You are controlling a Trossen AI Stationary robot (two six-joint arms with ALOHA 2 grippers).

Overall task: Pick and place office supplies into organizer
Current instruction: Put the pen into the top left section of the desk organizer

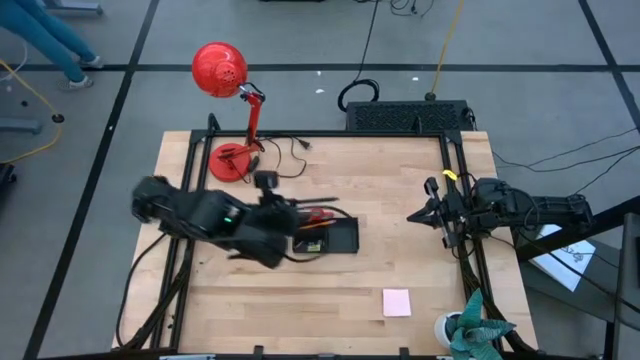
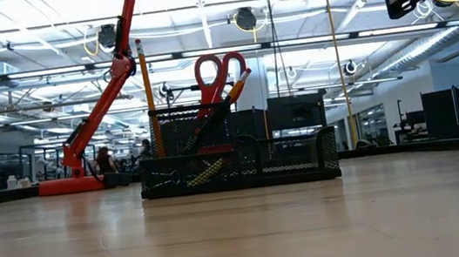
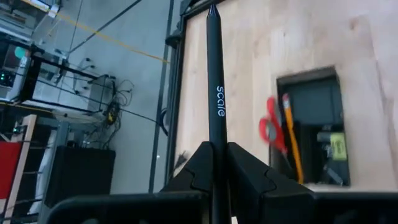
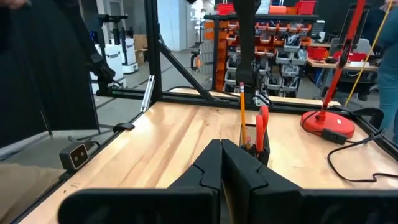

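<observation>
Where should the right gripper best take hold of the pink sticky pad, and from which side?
Probably from straight above, fingers closing across two opposite edges. The pad lies flat and alone on the table, so only its thin sides offer purchase. The right gripper waits at the table's right edge.

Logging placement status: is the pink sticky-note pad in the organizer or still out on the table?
Out. The pink sticky-note pad lies flat on the table, apart from the organizer.

Two dark, bulky jointed arms, small green light on the left arm (image 1: 228, 212), yellow tag and black cables on the right arm (image 1: 520, 210)
</observation>
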